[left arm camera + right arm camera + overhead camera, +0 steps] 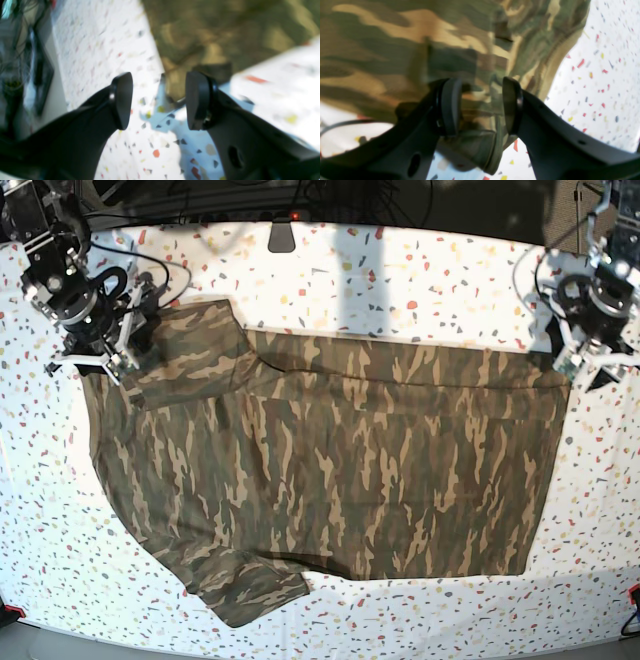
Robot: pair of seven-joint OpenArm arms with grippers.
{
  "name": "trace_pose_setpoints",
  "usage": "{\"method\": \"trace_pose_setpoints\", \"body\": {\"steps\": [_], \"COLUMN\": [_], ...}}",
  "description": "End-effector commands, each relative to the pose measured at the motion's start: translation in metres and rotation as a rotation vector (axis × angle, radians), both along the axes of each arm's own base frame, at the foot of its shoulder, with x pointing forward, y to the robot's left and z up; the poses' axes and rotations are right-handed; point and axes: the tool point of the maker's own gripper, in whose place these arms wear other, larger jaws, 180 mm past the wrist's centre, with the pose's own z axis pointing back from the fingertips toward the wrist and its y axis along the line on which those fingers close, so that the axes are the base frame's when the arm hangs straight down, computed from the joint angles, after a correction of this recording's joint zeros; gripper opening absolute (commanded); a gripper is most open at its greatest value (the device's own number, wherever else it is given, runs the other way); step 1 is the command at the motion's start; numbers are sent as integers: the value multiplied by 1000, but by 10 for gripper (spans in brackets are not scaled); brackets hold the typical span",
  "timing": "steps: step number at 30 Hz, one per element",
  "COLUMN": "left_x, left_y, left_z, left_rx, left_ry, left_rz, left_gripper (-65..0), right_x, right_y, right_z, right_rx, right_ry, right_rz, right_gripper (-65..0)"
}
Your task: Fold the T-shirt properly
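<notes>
The T-shirt (330,460) lay partly folded on the desk (420,280). My left claw (158,100) stood apart at its sleeve corner, my right claw (481,107) apart astride its hem edge. I judged the cloth soft, light, limp; best pinched at edges.

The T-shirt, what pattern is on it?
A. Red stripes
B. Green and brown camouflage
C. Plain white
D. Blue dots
B, since the T-shirt lying on the speckled table shows olive, brown and tan camouflage streaks all over.
</notes>
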Motion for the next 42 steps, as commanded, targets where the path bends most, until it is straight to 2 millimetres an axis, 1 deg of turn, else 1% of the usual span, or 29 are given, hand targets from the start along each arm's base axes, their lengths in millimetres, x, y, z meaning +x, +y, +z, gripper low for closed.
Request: {"method": "trace_pose_setpoints", "body": {"steps": [1,5,7,11,13,16,21,23,26,28,31,39,42], "left_x": [3,-4,-8,-10,-10,-6,10,13,14,10,6,9,4], "left_y": [2,7,7,5,5,0,0,-1,7,14,19,36,35], "left_z": [9,-3,-12,-20,-21,-18,-9,-11,-19,-28,-37,-51,-58], "left_rx": [35,132,130,107,99,84,81,74,78,88,86,90,80], "left_ry": [-44,-18,24,26,25,3,-30,-18,4,30,54,91,126], "left_rz": [-33,-104,-123,-142,-141,-154,-157,-166,-149,-137,-126,-85,-98], "left_gripper": [-331,-331,-331,-331,-331,-331,-331,-331,-331,-331,-331,-331,-331], "right_x": [8,4,3,-1,-6,-17,-32,-33,-38,-39,-37,-36,-36], "right_y": [-1,8,12,20,22,27,36,36,35,36,32,32,32], "right_z": [15,20,22,20,17,14,17,23,30,33,36,38,37], "right_rx": [-14,-4,2,17,7,6,-7,-27,-58,-55,-59,-57,-57], "right_ry": [-44,-54,-60,-54,-50,-32,-29,-54,-74,-79,-90,-97,-97], "right_rz": [15,26,31,17,23,36,63,54,48,47,40,38,38], "right_gripper": [-377,-377,-377,-377,-377,-377,-377,-377,-377,-377,-377,-377,-377]}}
